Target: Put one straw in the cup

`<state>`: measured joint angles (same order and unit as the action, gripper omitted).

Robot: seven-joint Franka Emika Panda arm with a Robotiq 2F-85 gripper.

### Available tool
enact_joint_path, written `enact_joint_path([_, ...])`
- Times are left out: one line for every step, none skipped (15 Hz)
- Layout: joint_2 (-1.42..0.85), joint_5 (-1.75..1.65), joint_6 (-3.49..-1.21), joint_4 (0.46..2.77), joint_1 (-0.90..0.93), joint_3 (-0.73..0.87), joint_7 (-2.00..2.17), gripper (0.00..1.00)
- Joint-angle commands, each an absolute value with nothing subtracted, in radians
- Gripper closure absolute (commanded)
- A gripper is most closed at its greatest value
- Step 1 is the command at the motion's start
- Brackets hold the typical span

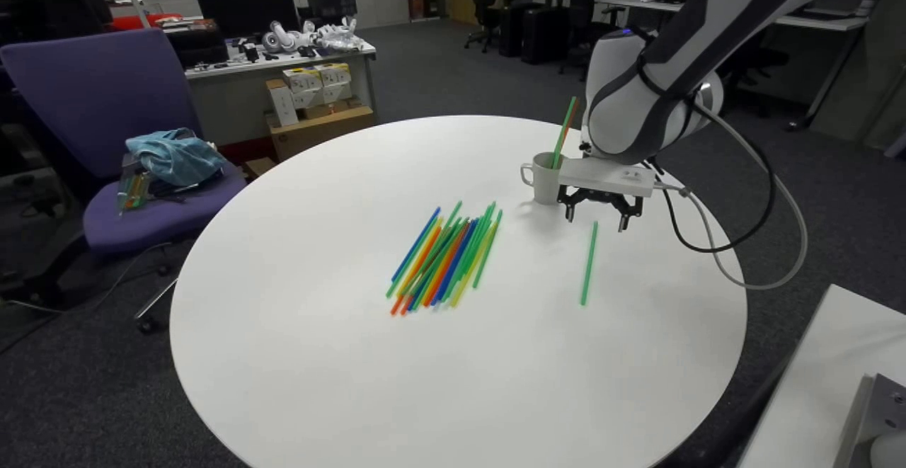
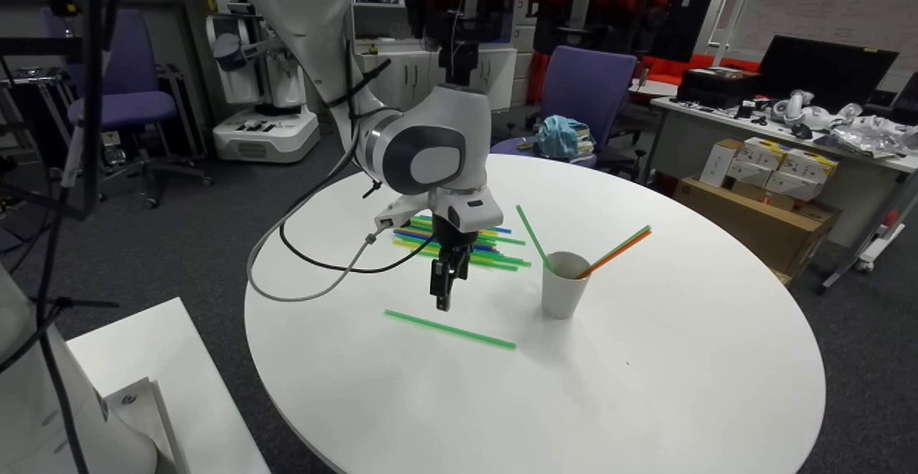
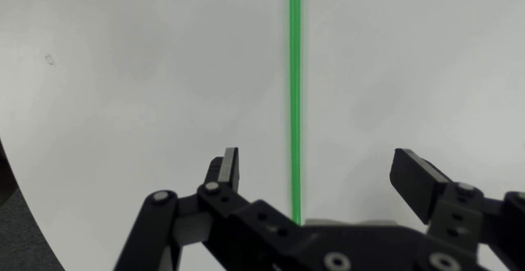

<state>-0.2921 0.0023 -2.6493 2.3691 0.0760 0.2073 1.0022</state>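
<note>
A lone green straw (image 1: 589, 263) lies flat on the white table, apart from the pile; it also shows in an exterior view (image 2: 450, 329). My gripper (image 1: 597, 220) is open and empty above the table, also in an exterior view (image 2: 443, 305). In the wrist view, the green straw (image 3: 295, 99) runs between the spread fingers of the gripper (image 3: 316, 156), nearer the left finger; its lower end is hidden by the gripper body. The white cup (image 1: 546, 183) stands upright beside the gripper, also in an exterior view (image 2: 562, 293). It holds green straws (image 2: 532, 236) and an orange straw (image 2: 622, 252).
A pile of several green, blue, yellow and orange straws (image 1: 442, 259) lies on the round white table (image 1: 304, 355). The arm's cables (image 1: 786, 241) hang in a loop beside the wrist. A purple chair (image 1: 134, 100) stands beyond the table edge.
</note>
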Motion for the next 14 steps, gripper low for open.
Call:
enact_joint_path([-0.304,0.013,-2.721,2.397,0.075,0.209,1.086,0.0])
enact_joint_path([-0.311,0.013,-2.731,2.403,0.078,0.209,1.103,0.0])
enact_joint_path([-0.319,0.004,-2.746,2.407,0.085,0.213,1.123,0.0])
enact_joint_path([-0.329,-0.003,-2.761,2.411,0.091,0.217,1.14,0.0])
enact_joint_path([-0.342,-0.007,-2.776,2.412,0.094,0.22,1.146,0.0])
enact_joint_path([-0.352,-0.009,-2.784,2.412,0.097,0.221,1.147,0.0])
enact_joint_path([-0.36,-0.005,-2.793,2.414,0.095,0.218,1.137,0.0])
enact_joint_path([-0.369,-0.001,-2.802,2.415,0.095,0.216,1.127,0.0])
enact_joint_path([-0.378,0.008,-2.809,2.413,0.09,0.208,1.111,0.0])
enact_joint_path([-0.385,0.017,-2.813,2.413,0.084,0.2,1.096,0.0])
enact_joint_path([-0.391,0.022,-2.815,2.412,0.079,0.194,1.081,0.0])
enact_joint_path([-0.398,0.024,-2.826,2.411,0.074,0.188,1.066,0.0])
enact_joint_path([-0.405,0.021,-2.831,2.41,0.078,0.19,1.061,0.0])
enact_joint_path([-0.41,0.017,-2.84,2.41,0.082,0.194,1.056,0.0])
